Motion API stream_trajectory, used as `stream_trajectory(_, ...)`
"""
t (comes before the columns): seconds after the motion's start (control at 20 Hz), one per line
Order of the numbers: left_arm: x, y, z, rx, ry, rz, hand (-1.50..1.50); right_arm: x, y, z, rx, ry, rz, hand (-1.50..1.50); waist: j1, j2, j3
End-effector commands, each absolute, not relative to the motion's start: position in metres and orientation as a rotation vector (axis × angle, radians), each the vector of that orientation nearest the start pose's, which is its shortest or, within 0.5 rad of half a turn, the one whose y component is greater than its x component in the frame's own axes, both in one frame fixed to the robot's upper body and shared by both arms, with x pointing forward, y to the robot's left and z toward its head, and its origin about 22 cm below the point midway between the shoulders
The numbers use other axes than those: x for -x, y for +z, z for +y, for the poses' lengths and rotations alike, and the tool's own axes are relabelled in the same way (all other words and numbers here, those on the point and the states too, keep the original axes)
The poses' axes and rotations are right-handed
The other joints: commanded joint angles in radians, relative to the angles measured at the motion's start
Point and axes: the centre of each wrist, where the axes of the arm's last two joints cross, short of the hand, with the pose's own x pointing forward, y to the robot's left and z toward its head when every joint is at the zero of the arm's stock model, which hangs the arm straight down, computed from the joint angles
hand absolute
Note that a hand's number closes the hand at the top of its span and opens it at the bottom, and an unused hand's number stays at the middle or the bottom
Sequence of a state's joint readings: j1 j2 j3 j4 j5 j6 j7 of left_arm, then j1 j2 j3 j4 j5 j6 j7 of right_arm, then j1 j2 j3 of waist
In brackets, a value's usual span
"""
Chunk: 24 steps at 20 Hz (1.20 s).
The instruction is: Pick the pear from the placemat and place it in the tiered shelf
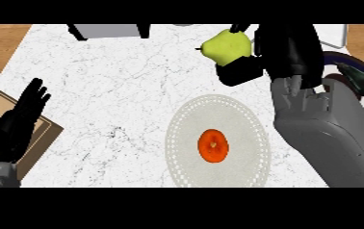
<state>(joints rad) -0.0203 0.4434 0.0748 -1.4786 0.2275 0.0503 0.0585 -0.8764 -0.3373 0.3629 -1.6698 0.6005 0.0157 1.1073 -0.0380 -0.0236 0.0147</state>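
Fingers [238, 71] of right hand [284, 50] curled round pear [227, 46], upper right of frame; thumb side dark below the fruit, more black showing above it at the top edge. Pear held off the table [107, 93], stem tip pointing left, most of the yellow-green skin exposed toward frame centre. Grip covers only the right and lower flank, as far as can be seen.

Placemat [217, 141], pale and round, lower centre-right; an orange fruit [213, 146] resting at its middle, pear no longer on it. Grey right forearm [320, 132] running down right edge.

Left hand [25, 112] open, fingers up, resting at left edge, over a brown board [39, 146] at lower left.

Grey object with dark legs [107, 31] at upper left, cut by the top band; probably the tiered shelf, cannot confirm. Dark round object [348, 69] at far right edge, partly hidden.

Risks, judged from this frame:
- Slip: rounded pear, contact on one side only; a quick swing leftward could roll it out of the fingers.
- Collision: shelf legs and tiers mostly out of view; approach too low could knock pear or knuckles against a tier edge.
- Roll-off: release with pear tilted could let it roll off the tier.
- Long traverse across frame top; pear well apart from presumed shelf.
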Motion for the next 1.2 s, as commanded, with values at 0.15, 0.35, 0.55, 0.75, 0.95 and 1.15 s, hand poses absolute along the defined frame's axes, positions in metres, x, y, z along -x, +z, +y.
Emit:
stream_trajectory(0.15,-0.225,0.002,0.356,-0.262,-0.027,-1.320,0.00,-0.279,0.294,-0.131,0.989,0.390,-1.455,1.50,0.021,0.013,-0.016)
stream_trajectory(0.35,-0.228,-0.002,0.353,-0.266,-0.031,-1.323,0.00,-0.271,0.325,-0.137,1.080,0.317,-1.514,1.50,0.024,0.015,-0.017)
stream_trajectory(0.55,-0.233,-0.002,0.356,-0.267,-0.022,-1.339,0.00,-0.276,0.359,-0.153,1.207,0.292,-1.480,1.50,0.021,0.015,-0.019)
stream_trajectory(0.75,-0.227,0.009,0.350,-0.264,-0.050,-1.334,0.00,-0.291,0.370,-0.166,1.301,0.323,-1.391,1.50,0.042,0.013,-0.017)
stream_trajectory(0.95,-0.233,0.000,0.344,-0.257,-0.049,-1.330,0.00,-0.299,0.378,-0.170,1.337,0.367,-1.358,1.50,0.032,0.017,-0.017)
stream_trajectory(1.15,-0.237,-0.002,0.340,-0.250,-0.038,-1.347,0.00,-0.311,0.385,-0.183,1.344,0.342,-1.340,1.50,0.033,0.022,-0.017)
